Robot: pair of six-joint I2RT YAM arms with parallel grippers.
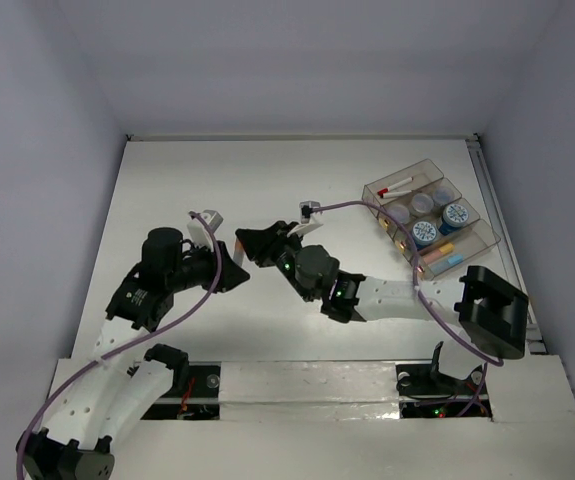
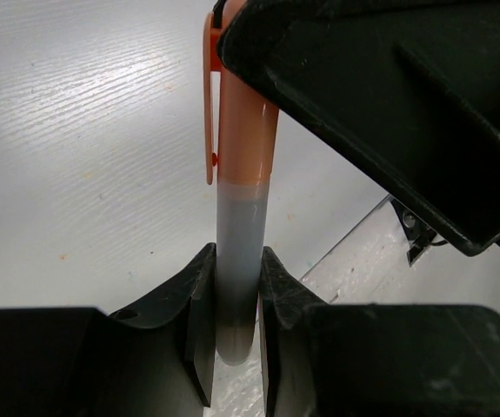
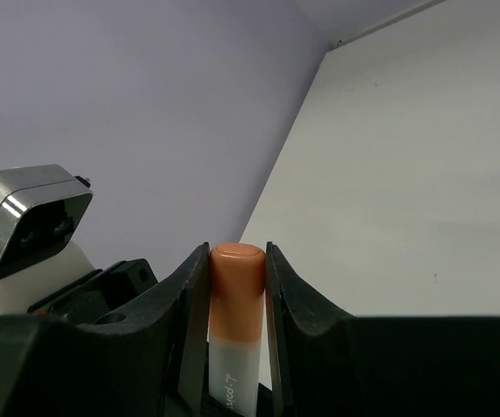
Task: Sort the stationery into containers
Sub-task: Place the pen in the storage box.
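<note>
1. Orange-capped marker [image 2: 239, 217]: a pale grey barrel with an orange cap and clip, held between the two arms near the middle of the table [image 1: 217, 180], slightly toward 9 o'clock of centre. In the top view the grippers partly hide it.
2. Long axis: in the left wrist view it runs from 6 to 12 o'clock, barrel end at 6 and cap at 12, with the clip on the 9 o'clock side. In the right wrist view the rounded cap tip points to 12 o'clock.
3. Left gripper [image 2: 237, 287]: its fingers are clamped on the grey barrel end, touching it on both sides.
4. Right gripper [image 3: 236, 261]: its fingers press flush against the orange cap on both sides, so it also grips the marker. Both arms hold the one marker, which reads as a handover from one to the other.
5. Tray [image 1: 401, 173]: a clear divided container at about 2 o'clock on the table, well apart from the marker.
6. Done so far: the tray already holds blue-lidded jars [image 1: 454, 215] in its middle compartments, a red stick [image 1: 397, 188] in the compartment toward 11 o'clock, and an orange stick [image 1: 445, 250] toward 5 o'clock.
7. Left to do: no loose stationery shows on the table, so this marker looks like the last item. It has yet to be carried toward 2 o'clock and dropped into a compartment.
</note>
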